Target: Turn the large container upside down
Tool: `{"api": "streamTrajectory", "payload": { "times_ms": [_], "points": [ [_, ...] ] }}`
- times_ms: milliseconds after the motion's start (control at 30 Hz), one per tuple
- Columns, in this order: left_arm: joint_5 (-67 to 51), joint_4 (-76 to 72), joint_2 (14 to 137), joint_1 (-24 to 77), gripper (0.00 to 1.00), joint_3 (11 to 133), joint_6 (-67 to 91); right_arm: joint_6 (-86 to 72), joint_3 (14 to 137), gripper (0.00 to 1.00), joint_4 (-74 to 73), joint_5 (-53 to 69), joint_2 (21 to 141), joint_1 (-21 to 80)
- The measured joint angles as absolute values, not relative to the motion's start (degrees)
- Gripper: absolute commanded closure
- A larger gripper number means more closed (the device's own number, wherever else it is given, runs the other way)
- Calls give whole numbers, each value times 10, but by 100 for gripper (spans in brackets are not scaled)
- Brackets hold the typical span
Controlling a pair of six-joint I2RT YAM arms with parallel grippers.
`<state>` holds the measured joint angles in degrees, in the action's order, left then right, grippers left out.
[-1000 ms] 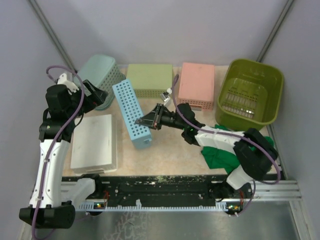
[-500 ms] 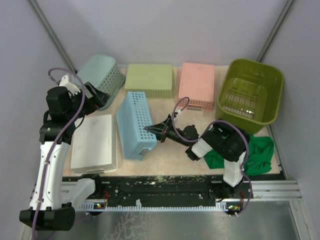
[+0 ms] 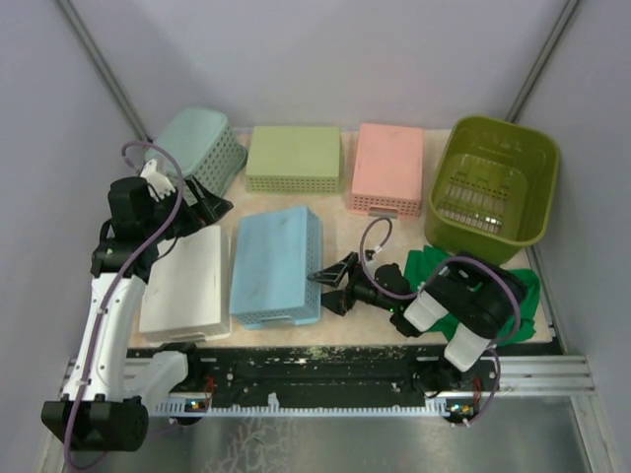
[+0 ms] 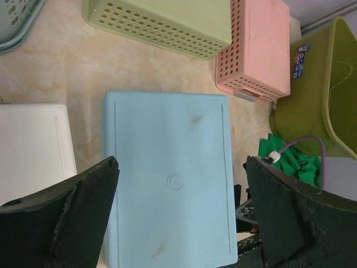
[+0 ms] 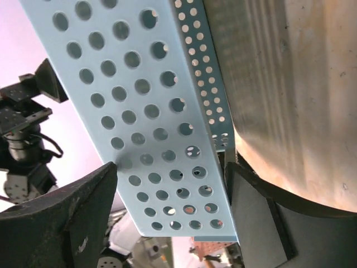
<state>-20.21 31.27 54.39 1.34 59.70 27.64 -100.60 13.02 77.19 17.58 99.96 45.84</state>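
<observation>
Top external: right end effector (image 3: 327,289) low, jaws apart, beside blue basket (image 3: 276,264).

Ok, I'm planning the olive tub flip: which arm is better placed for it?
Right. The right tool, open, is nearer the olive tub, which stands upright at the right rear; the left tool hovers far left.

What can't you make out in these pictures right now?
Green tub: left wrist view's right edge cuts it off; its sticker is too small to read.
Green cloth: top view, partly under the right arm.
White basket: left wrist view, cut off at left edge.
</observation>
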Motion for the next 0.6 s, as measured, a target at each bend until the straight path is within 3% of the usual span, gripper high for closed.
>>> {"api": "streamTrajectory", "payload": {
  "times_ms": [67,267,400,600],
  "points": [
    [-208,312,544,13,0,595,271,-964,135,12,671,175,935,458],
    [-221,307,547,14,0,589,263,-790,261,10,254,103,756,458],
    [-227,304,554,15,0,582,258,-680,361,9,63,40,738,455],
    [-230,304,558,19,0,582,249,-560,410,9,-115,-11,744,455]
  ]
}}
